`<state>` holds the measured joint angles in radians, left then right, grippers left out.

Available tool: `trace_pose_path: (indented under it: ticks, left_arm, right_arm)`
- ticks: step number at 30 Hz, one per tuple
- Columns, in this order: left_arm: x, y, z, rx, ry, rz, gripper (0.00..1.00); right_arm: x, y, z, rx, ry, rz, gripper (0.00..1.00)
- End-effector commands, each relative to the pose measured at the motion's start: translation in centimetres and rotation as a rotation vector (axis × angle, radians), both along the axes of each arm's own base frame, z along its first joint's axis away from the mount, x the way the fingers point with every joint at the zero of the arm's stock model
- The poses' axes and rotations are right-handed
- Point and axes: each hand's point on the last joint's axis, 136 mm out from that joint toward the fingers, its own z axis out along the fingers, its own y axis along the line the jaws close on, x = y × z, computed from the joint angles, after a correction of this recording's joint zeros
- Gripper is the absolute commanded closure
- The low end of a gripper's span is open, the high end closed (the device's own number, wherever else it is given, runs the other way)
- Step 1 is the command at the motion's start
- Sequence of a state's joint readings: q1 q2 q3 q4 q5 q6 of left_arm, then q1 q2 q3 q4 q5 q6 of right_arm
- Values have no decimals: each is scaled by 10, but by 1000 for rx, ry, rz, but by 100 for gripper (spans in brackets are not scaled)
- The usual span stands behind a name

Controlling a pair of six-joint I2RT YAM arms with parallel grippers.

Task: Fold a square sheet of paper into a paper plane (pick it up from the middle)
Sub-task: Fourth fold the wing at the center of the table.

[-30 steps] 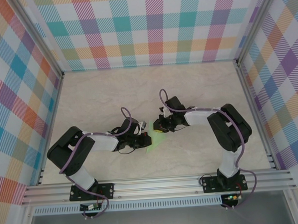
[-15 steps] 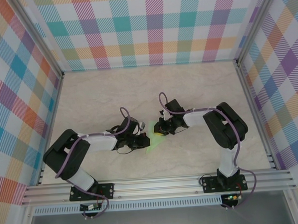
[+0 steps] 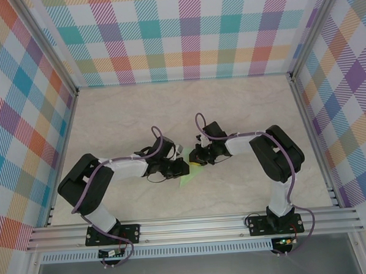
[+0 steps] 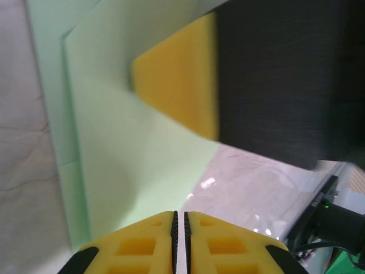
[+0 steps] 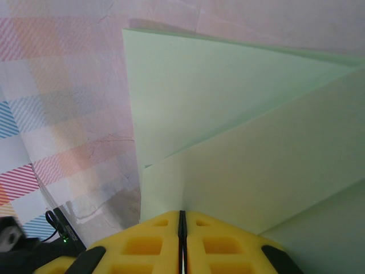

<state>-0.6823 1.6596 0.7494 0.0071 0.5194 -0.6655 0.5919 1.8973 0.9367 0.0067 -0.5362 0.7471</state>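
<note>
The pale-green sheet of paper (image 3: 189,175) lies at mid-table, folded into layered flaps, with both grippers meeting over it. My right gripper (image 3: 195,161) is at its far right edge. In the right wrist view this gripper (image 5: 182,214) is shut and pressing down on the folded paper (image 5: 228,114). My left gripper (image 3: 182,168) is at the paper's left side. In the left wrist view its tips (image 4: 180,216) stand a thin slit apart at the edge of the paper (image 4: 114,142), with nothing seen between them. One of the right gripper's yellow fingers (image 4: 182,85) presses on the sheet just ahead.
The marble-patterned table (image 3: 126,115) is boxed in by checkered walls (image 3: 190,32) at the back and both sides. An aluminium rail (image 3: 187,226) carrying both arm bases runs along the near edge. The two wrists sit close together.
My left gripper has risen slightly at the paper's edge and its jaws have eased a slit apart. The right gripper shifted slightly down-left early on, then stayed shut, pressing on the paper.
</note>
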Motion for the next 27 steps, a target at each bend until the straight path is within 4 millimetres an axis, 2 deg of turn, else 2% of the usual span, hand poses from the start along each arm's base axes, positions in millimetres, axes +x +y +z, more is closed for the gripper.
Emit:
trace_pose_path:
  ticks: [1,5,12,17,27]
  left_arm:
    - [-13,8,-17,40,74,-1,86]
    - [-32,24,-38,90,124,-4,86]
    - [-68,44,-53,101,202,-39,86]
    - [-88,54,-49,101,224,-91,85]
    - [-106,66,-44,119,242,-127,82]
  right_arm:
    - [-18,-21,-41,-127,76,-14,90]
    - [-18,-22,-43,-135,78,-14,90]
    - [-20,-26,-45,-161,81,-14,89]
    - [-19,-27,-46,-165,80,-16,89]
    - [-18,-26,-45,-164,82,-20,89]
